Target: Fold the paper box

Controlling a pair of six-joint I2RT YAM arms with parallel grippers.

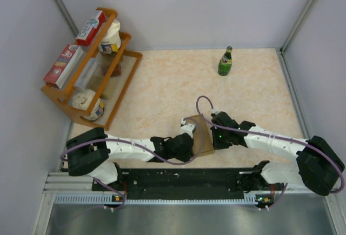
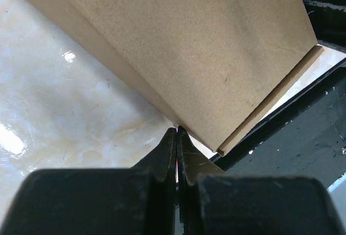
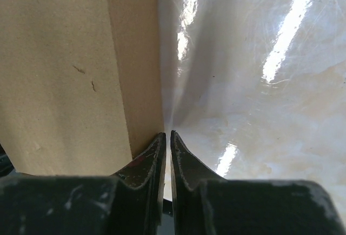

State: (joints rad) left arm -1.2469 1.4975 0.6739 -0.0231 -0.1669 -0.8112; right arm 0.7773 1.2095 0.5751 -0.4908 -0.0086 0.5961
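1. Top view:
   - The box sits on the counter near the front edge, between both arms.
   - The left tool is at its left side and the right tool at its right.
   - Contact is too small to confirm from here.
   - Likely step: pressing the walls square from both sides.
   - The two pushes should be equal and opposed, or the box will skid or twist on the glossy counter.

2. Left wrist view:
   - The left tool is pressed together, with nothing seen between the fingers.
   - Its tips sit at the bottom edge of the box, right where the cardboard meets the counter.
   - The box face lies beyond the tool's tips.
   - It works best as a blunt pusher: load low, along the crease line, and move slowly. A push higher up would probably bow the panel rather than fold it.

3. Right wrist view:
   - The right tool is all but pressed together, with only a thin slit and no cardboard visible in it.
   - Its tips are at the base of the corner of the box, on the counter.
   - This side should act as the backstop while the left side pushes.
   - Main risk: the tips slide under the edge and lift the box.
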